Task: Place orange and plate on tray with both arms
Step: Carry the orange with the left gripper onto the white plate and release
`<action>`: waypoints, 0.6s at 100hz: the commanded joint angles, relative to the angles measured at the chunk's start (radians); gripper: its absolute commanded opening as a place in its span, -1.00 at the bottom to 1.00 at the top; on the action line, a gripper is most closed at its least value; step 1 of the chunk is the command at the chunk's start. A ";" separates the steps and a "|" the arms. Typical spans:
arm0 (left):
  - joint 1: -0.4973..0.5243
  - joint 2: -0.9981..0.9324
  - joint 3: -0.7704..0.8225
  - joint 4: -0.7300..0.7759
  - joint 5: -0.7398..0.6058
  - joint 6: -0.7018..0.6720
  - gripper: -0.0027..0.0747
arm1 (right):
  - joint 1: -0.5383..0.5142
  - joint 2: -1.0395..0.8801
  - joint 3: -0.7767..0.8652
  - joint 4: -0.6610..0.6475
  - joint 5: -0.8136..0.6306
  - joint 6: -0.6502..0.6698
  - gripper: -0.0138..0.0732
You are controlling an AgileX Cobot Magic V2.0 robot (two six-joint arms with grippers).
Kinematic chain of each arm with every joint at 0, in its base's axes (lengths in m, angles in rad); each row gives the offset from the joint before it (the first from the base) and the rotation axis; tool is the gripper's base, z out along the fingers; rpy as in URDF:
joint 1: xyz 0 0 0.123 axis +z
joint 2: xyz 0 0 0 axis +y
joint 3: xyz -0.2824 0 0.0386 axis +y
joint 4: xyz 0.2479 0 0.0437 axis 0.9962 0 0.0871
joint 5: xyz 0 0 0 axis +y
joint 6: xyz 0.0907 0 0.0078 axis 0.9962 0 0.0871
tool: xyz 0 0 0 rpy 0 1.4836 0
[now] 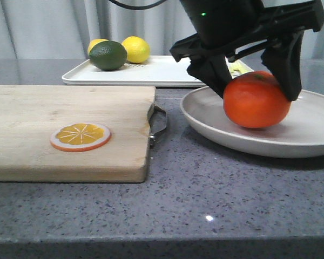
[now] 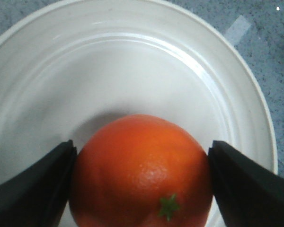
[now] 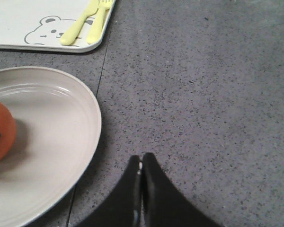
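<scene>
Now the orange (image 1: 256,100) sits on the plate (image 1: 205,116), clamped between the fingers of the left gripper (image 1: 255,81).

Plate and orange rest toward the counter's right edge, with the white tray (image 1: 162,73) just behind them near the back edge. Farther right, the right gripper (image 3: 141,165) is pinched closed on nothing above bare grey counter (image 3: 203,94). A wooden cutting board (image 1: 70,129) lies at the left.

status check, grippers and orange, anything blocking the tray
Left gripper shut on orange, orange on plate. Right gripper shut, empty, beside plate. Tray holds lemons and avocado.
</scene>
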State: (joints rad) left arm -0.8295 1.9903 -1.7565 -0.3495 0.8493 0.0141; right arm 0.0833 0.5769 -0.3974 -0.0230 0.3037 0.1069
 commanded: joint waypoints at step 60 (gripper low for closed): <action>-0.006 -0.046 -0.105 -0.024 0.010 0.045 0.80 | 0.000 0.008 -0.038 -0.006 -0.050 -0.002 -0.81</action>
State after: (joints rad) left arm -0.8295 2.0073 -1.8014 -0.3526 0.8685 0.0560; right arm 0.0833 0.5769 -0.3974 -0.0230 0.3128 0.1069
